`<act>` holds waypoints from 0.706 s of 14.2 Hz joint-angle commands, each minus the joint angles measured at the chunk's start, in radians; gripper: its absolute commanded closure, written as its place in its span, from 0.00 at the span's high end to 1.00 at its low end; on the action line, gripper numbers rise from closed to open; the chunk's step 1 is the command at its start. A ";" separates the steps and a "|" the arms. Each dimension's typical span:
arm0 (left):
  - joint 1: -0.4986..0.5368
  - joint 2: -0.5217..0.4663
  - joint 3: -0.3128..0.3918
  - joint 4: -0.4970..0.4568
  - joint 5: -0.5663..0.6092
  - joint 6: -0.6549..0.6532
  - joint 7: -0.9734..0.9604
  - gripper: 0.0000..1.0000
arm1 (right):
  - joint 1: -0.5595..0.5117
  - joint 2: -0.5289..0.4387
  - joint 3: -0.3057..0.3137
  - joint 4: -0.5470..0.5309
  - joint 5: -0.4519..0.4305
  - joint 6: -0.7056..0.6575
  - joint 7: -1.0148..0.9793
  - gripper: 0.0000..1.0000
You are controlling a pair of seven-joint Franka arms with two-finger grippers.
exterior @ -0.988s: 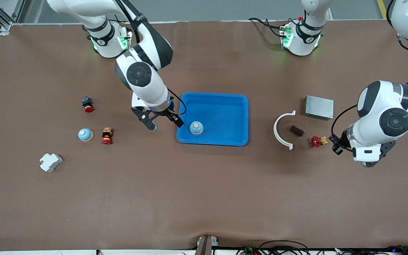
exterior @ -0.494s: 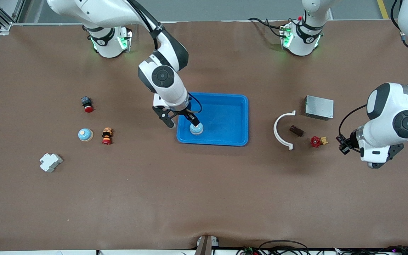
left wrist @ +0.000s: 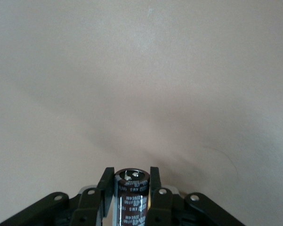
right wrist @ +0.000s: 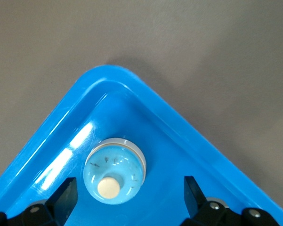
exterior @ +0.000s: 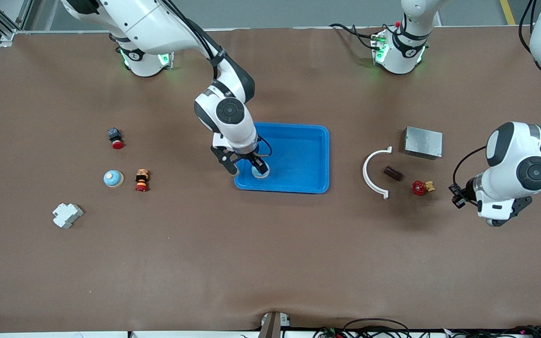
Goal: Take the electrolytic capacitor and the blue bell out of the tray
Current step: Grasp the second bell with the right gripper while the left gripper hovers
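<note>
A light blue bell (right wrist: 114, 175) with a cream button sits in a corner of the blue tray (exterior: 298, 126); it also shows in the front view (exterior: 261, 174). My right gripper (exterior: 248, 169) is open, low over that corner, its fingers (right wrist: 66, 195) astride the bell without touching it. My left gripper (exterior: 456, 197) is shut on a dark capacitor (left wrist: 131, 193), held upright over bare table near the left arm's end. A second blue bell (exterior: 113, 178) rests on the table toward the right arm's end.
Beside the tray toward the left arm are a white curved piece (exterior: 385, 193), a brown block (exterior: 393, 173), a red valve (exterior: 420, 188) and a metal box (exterior: 423, 142). Near the second bell are a red button (exterior: 116, 138), a small figure (exterior: 142, 180) and a white part (exterior: 67, 215).
My right gripper moved from beside the tray to over the bell in its corner and came down around it. My left gripper drifted away from the red valve with the capacitor.
</note>
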 commanded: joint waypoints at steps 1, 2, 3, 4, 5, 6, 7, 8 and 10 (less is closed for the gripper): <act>0.046 0.049 -0.004 -0.006 0.060 0.087 -0.005 0.00 | 0.018 0.054 -0.013 0.065 -0.029 -0.008 0.035 1.00; 0.049 0.060 -0.004 -0.006 0.063 0.108 -0.019 0.00 | 0.018 0.065 -0.013 0.075 -0.030 -0.008 0.035 1.00; 0.047 0.066 -0.004 -0.003 0.063 0.114 -0.048 0.00 | 0.021 0.074 -0.019 0.079 -0.038 -0.008 0.037 1.00; 0.044 0.075 -0.004 0.000 0.065 0.119 -0.091 0.00 | 0.027 0.079 -0.028 0.080 -0.041 -0.006 0.037 1.00; 0.041 0.082 -0.004 0.002 0.065 0.137 -0.122 0.00 | 0.038 0.083 -0.039 0.082 -0.041 0.001 0.037 1.00; 0.037 0.089 -0.004 0.002 0.065 0.153 -0.130 0.00 | 0.044 0.091 -0.045 0.086 -0.041 0.003 0.037 1.00; 0.037 0.095 -0.004 0.004 0.074 0.168 -0.127 0.00 | 0.053 0.097 -0.052 0.092 -0.041 0.003 0.037 1.00; 0.037 0.105 -0.004 0.005 0.098 0.180 -0.122 0.00 | 0.062 0.100 -0.062 0.095 -0.041 0.003 0.037 1.00; 0.040 0.120 -0.004 0.014 0.115 0.206 -0.099 0.00 | 0.065 0.100 -0.065 0.102 -0.041 0.005 0.037 1.00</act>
